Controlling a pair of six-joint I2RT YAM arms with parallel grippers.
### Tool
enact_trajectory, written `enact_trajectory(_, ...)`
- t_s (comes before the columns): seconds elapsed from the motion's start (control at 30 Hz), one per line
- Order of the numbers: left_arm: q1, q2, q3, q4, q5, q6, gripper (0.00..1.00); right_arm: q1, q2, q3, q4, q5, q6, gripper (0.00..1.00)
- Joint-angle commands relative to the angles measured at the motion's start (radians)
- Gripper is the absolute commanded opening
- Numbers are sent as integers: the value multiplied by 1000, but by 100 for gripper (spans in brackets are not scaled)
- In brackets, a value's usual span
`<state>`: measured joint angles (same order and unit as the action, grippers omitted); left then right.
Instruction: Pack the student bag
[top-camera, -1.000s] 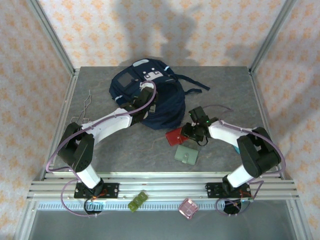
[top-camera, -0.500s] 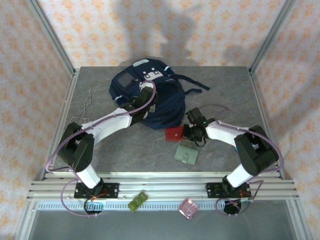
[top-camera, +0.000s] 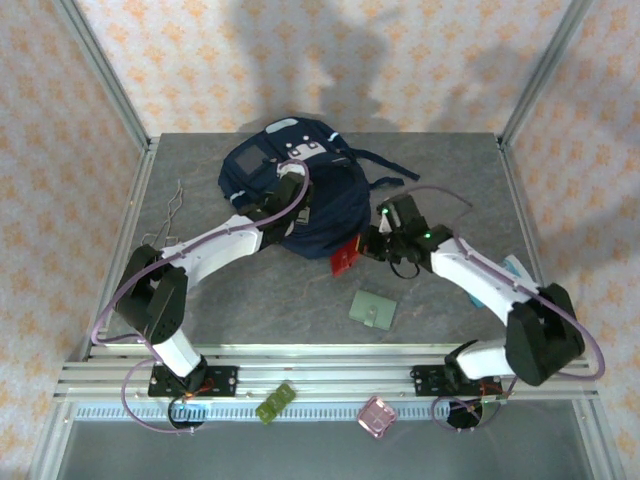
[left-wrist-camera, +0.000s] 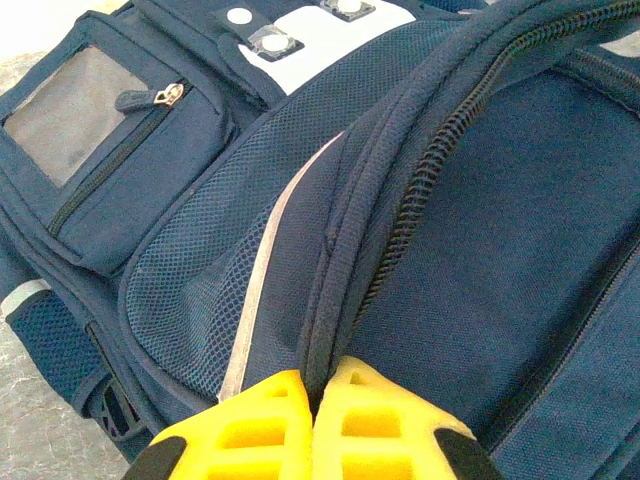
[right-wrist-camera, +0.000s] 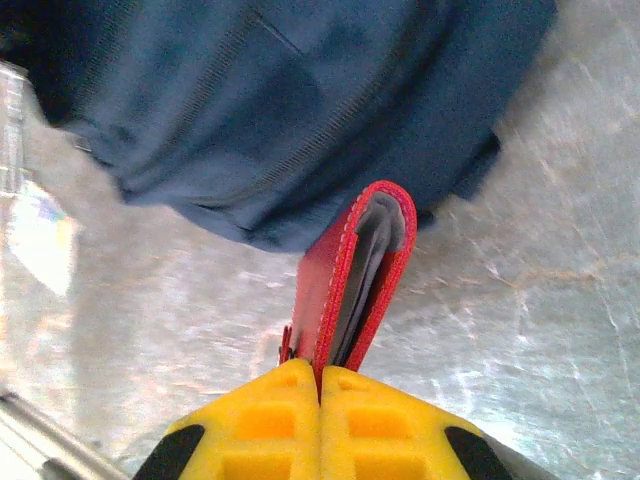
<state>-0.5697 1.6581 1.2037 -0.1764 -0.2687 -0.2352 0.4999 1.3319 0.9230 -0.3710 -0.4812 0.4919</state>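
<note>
Beside student bag (top-camera: 335, 205), red wallet (top-camera: 345, 257) pinched

A grey, stone-patterned tabletop (top-camera: 470, 160) formed the floor of the enclosure. Behind it rose a back wall (top-camera: 180, 60) papered in cream with a repeating orange floral motif. The same paper covered the left wall (top-camera: 50, 200) and the right wall (top-camera: 595, 180). Slanting aluminium posts (top-camera: 105, 75) marked the far corners, and ribbed aluminium rails (top-camera: 330, 375) ran along the near edge. Soft dark shadows (top-camera: 350, 50) lay across the back wall under even, diffuse light.
</note>
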Motion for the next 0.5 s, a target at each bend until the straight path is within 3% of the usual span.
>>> enact_trajectory(0.0,26,-59,46,26,14,-24,0,-35,-72,57,-35,-46,-20,0)
enact_trajectory(0.23,35,-79,62,28,61,-28,0,-83,-100,117,73,-113,38,0)
enact_trajectory(0.47,34,-107,79,35,140,-56,0,-86,33,132,359,-157,189,0)
